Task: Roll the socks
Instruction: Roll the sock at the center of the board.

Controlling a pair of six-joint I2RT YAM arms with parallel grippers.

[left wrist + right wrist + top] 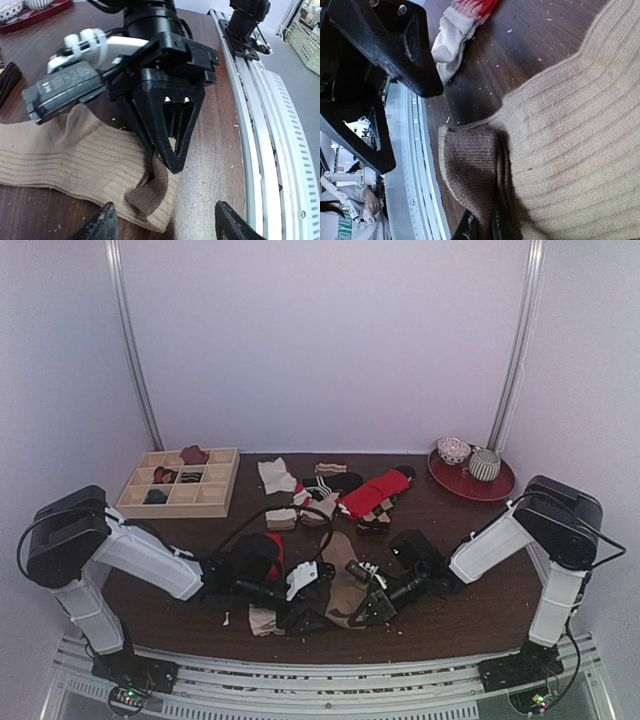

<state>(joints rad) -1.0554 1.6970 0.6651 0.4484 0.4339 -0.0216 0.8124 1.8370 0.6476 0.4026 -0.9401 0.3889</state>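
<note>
**Right claw (169,161) grips the tan sock (60,160); left claw (167,227) stands wide open beside it.**

From above, both claws meet over the tan sock at the near edge of the surface (480,610). The red sock (275,549) lies just left of the left claw, partly under that arm. Beyond the claws are a heap of other socks (345,492), a wooden tray (180,483) far left and a red plate (482,491) far right. From the left wrist, its own fingertips are spread with nothing between them. The right claw's body blocks the way ahead, closed on the sock's darker turned-over edge. From the right wrist, the ribbed tan sock spreads right of its shut tips. The left claw's black fingers loom at left over the metal rail (415,175).
</note>
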